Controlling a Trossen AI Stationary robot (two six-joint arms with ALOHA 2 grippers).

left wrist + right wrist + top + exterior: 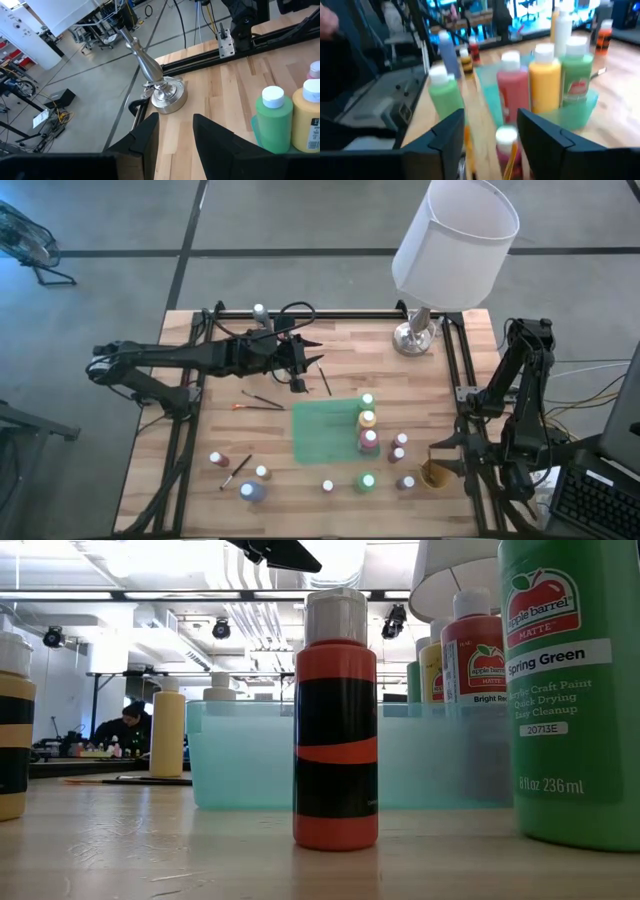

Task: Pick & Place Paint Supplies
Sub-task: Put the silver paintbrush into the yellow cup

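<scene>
Just past the green mat's (328, 430) near-right corner the right claw (440, 465) is held apart and empty — the cup of paintbrushes standing nearest it — while the left claw (310, 365), likewise apart, is hung beyond the mat's far edge.

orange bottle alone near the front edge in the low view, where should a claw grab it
Grip the orange bottle across its straight-sided body, just below the white cap, coming down from above. It stands upright with free space on both sides, so fingers can likely straddle it without nudging the green bottle beside it.
</scene>
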